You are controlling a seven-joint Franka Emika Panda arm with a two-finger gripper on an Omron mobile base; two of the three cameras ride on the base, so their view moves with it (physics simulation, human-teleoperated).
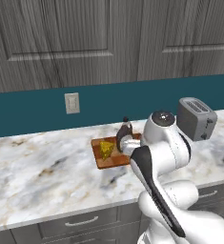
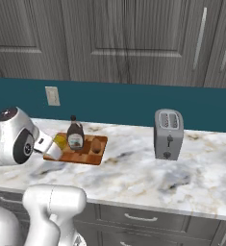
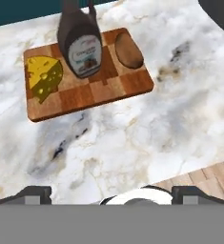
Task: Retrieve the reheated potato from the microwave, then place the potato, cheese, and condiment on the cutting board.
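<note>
Our jaws [image 3: 111, 193] stand released and empty, their two dark tips spread wide at the bottom of the hand view, raised clear of the marbled desk [image 3: 132, 138]. Straight ahead of them, well apart, lies the board [image 3: 94, 90], its long axis running across our line of sight. All three items sit on it: the cheese [image 3: 44, 76] toward the left end as the jaws look, the bottle [image 3: 80, 45] upright in the middle, and the potato [image 3: 128, 50] toward the right end, just beside the bottle. None of them touches the jaws.

From the right base view we see the same row on the board, the bottle standing tall between the yellow wedge and the tan lump, with a toaster [image 2: 168, 132] well off to the far side.

We judge the placing finished, since potato, cheese and bottle rest inside the board's edges. The one relation that matters now is distance: everything lies forward of the open jaws, so any coming move would be away from the board, not toward it. The upright bottle is the item most likely to topple if the hand brushes it.
</note>
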